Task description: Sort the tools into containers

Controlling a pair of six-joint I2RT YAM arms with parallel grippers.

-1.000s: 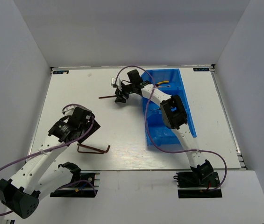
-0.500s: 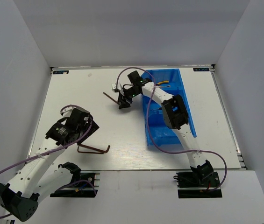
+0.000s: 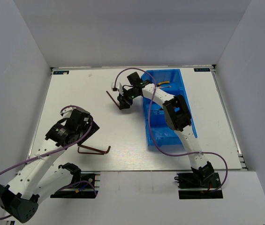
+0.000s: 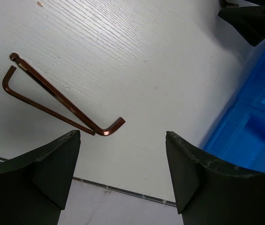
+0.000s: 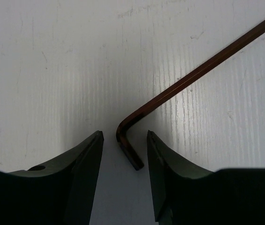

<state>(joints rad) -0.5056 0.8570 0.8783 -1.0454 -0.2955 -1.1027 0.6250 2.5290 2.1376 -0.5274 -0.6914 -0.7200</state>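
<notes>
One hex key point(image 5: 193, 75) lies on the white table point(image 3: 76, 93), upper centre of the overhead view, just left of the blue bin point(image 3: 185, 84); its short leg sits between the right gripper point(image 5: 124, 133) jaws, which are part-spread and not pinching it; two more hex keys point(image 4: 59, 95) overlap at lower left, near the left gripper point(image 4: 123, 133), jaws wide apart and empty; yellow-handled pliers point(image 3: 164, 85) are in the bin's top compartment.
</notes>
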